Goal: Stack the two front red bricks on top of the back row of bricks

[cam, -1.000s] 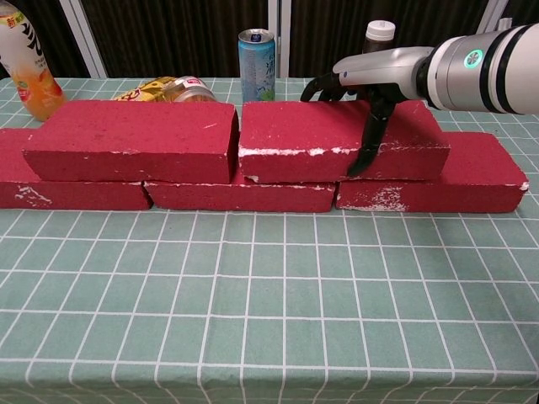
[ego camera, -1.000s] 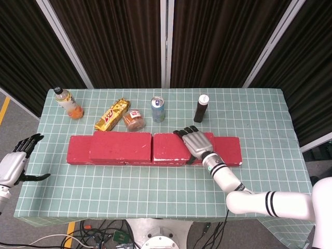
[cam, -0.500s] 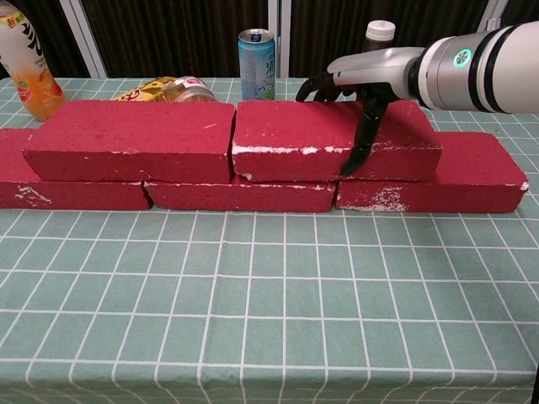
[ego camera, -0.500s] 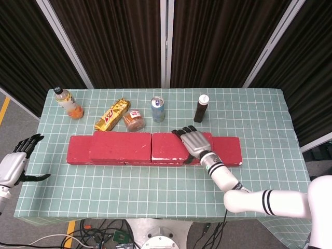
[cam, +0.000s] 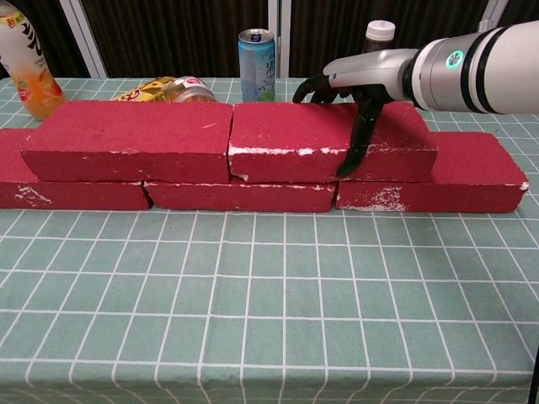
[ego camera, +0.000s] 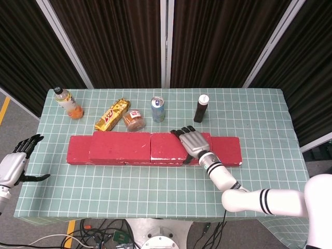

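Two red bricks lie on top of a bottom row of red bricks (cam: 472, 172) (ego camera: 231, 150). The left top brick (cam: 126, 139) (ego camera: 119, 147) lies free. My right hand (ego camera: 192, 142) (cam: 354, 93) grips the right top brick (cam: 286, 139) (ego camera: 166, 145), with its fingers over the back edge and its thumb down the front face. The two top bricks touch end to end. My left hand (ego camera: 15, 163) hangs open over the table's left edge, holding nothing; only the head view shows it.
Behind the bricks stand an orange drink bottle (ego camera: 67, 102) (cam: 25, 63), a gold snack pack (ego camera: 111, 115), a small jar (ego camera: 135, 120), a blue can (ego camera: 157, 109) (cam: 257, 63) and a dark bottle (ego camera: 201, 108) (cam: 379, 34). The green checked tablecloth (cam: 269, 295) spreads in front.
My right hand has slid the right top brick leftward, closing the gap to the left top brick. The left hand has not moved.
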Robot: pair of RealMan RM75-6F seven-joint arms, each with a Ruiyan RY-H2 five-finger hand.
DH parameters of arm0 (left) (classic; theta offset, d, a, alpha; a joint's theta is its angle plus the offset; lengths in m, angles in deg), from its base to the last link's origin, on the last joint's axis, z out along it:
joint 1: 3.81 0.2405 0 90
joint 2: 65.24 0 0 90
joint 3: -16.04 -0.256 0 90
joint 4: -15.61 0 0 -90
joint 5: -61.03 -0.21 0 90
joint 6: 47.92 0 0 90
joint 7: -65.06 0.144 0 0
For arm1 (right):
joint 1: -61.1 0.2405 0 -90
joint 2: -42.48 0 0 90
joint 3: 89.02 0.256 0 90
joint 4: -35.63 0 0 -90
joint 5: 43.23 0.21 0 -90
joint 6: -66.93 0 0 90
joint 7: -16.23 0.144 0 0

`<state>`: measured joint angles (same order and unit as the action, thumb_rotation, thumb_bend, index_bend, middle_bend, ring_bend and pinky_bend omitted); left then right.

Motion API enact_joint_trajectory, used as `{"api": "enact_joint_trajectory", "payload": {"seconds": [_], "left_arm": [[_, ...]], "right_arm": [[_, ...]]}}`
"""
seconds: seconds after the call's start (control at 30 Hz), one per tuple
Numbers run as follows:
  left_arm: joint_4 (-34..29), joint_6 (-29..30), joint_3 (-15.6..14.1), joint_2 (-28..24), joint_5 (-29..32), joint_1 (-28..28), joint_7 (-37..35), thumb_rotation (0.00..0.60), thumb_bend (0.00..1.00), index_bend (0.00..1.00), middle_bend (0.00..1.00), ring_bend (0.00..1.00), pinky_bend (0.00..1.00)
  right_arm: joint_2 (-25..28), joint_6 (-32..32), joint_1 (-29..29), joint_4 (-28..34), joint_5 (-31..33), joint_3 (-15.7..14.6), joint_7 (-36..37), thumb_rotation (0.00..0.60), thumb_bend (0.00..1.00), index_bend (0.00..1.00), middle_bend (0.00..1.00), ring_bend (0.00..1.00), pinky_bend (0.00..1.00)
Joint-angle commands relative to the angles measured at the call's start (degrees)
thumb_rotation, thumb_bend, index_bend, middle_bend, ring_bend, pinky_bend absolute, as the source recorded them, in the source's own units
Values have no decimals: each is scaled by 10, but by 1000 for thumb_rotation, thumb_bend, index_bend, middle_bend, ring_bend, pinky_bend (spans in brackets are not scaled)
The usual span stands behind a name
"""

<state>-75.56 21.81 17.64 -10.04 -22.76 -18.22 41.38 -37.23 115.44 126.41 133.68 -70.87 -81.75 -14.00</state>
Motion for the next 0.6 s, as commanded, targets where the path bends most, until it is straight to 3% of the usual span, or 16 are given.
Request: {"api": "enact_joint_trajectory", "payload": {"seconds": [0.03,0.27,0.37,0.6], "left_arm": [[1,-1,0,0,0,0,-1,600,0,0,0,0,0],[3,-2,-1,1,-1,0,-3,600,0,0,0,0,0],[3,-2,-1,1,-1,0,-3,600,0,0,0,0,0],[7,1,0,3,2,1,-6,600,0,0,0,0,0]], "right_arm": [[0,-1,3,-1,5,-3,-3,600,0,77,296,76,1],[2,-9,8,0,15,-5,0,600,0,0,228,50,0],[3,-11,10,1,17,-5,3,600,0,0,143,3,0],[4,-7,11,3,13,-3,10,600,0,0,1,0,0]]}}
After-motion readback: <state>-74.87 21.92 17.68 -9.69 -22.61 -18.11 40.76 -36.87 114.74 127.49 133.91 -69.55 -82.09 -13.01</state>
